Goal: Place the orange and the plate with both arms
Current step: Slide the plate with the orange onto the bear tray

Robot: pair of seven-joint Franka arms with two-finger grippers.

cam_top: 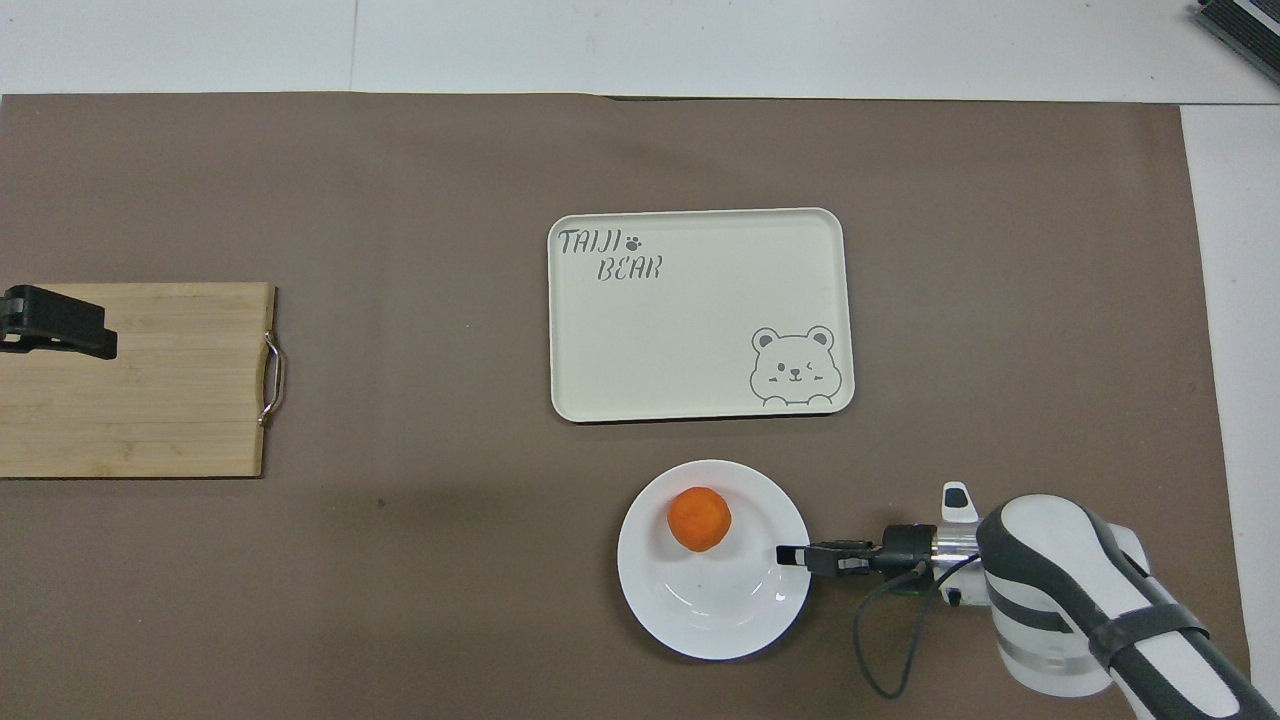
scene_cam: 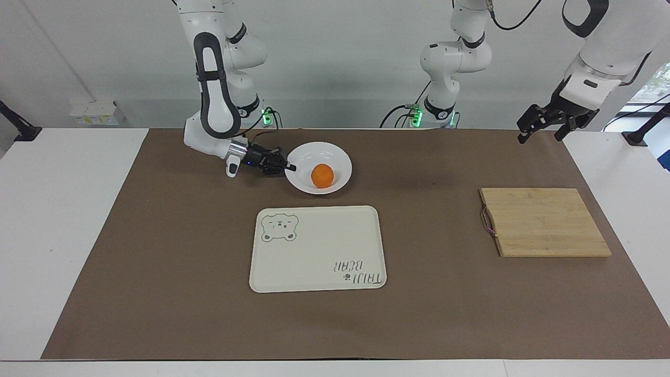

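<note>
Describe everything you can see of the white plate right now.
The plate is a round, glossy white shallow dish with a raised rim, ceramic by its look, plain and unchipped as far as shows. It sits close to the robots, nearer to them than the bear tray, apart from it. The orange rests inside, off-centre toward the tray. The right claw, shut, pinches the rim at the edge toward the right arm's end. In the facing view that gripped edge looks slightly raised.
</note>
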